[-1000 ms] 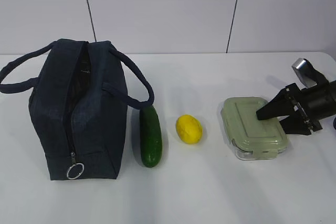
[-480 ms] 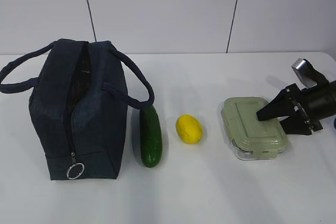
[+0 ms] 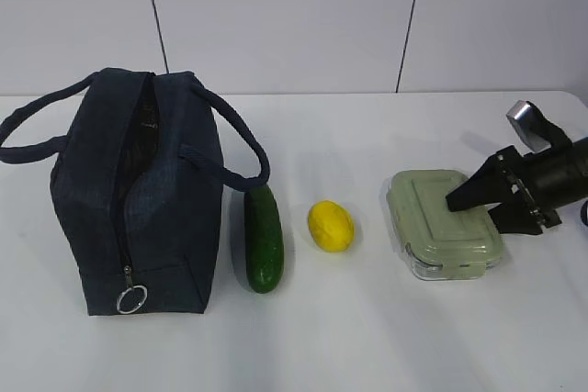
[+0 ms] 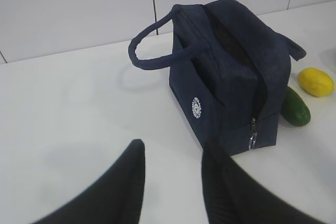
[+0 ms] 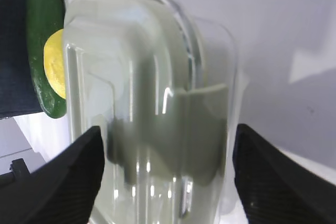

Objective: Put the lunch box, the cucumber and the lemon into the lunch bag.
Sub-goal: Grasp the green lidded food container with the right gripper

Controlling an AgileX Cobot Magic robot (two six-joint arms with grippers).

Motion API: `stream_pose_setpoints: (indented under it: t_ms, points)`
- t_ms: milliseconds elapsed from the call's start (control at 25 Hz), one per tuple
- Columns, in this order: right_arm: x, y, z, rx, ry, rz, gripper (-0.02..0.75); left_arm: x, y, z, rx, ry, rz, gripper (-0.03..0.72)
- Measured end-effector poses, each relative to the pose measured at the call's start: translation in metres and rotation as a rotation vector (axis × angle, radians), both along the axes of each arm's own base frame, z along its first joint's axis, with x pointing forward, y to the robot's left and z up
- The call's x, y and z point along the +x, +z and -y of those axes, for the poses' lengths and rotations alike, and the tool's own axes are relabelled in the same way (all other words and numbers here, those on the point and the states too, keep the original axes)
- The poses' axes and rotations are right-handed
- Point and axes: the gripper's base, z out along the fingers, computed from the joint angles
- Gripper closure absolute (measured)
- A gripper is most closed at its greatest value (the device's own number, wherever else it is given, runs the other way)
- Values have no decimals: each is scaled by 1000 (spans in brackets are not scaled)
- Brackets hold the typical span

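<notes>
Lunch box [image 3: 446, 224], one. Flat clear container with a pale green clip-on lid, lying on the white surface [image 3: 367, 337] at the right end of the row. Likely stiff and light, with smooth walls that could slip; best taken across its narrow width, low on the sides rather than on the lid clips. The right gripper [image 3: 478, 207] is at its right end, fingers [image 5: 68, 182] spread wide to either side of the box in the wrist view; whether they touch its walls I cannot tell, and nothing is lifted.

Lemon [image 3: 331, 225], one. Small, yellow, oval, just left of the box. Probably firm but apt to roll; take it across the middle.

Cucumber [image 3: 264, 238], one. Dark green, smooth, lying beside the bag's right wall. Likely stiff and slick; grip at mid-length.

Lunch bag [image 3: 138, 195], one. Dark navy fabric, two loop handles, ring pull low on the near end, top gaping open. Soft walls may sag under a load.

Left gripper [image 4: 170, 179], one. Hovering well off from the bag, fingers partly apart, holding nothing.
</notes>
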Motion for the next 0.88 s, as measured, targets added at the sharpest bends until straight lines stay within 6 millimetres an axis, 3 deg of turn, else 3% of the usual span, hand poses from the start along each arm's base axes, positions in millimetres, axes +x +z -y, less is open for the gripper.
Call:
stream_pose_setpoints:
  t_ms: [480,880]
  points:
    - [0,0,0,0,1,0,195,0,0,0,0,0,0,424]
    - [0,0,0,3,1,0,262,0,0,0,0,0,0,424]
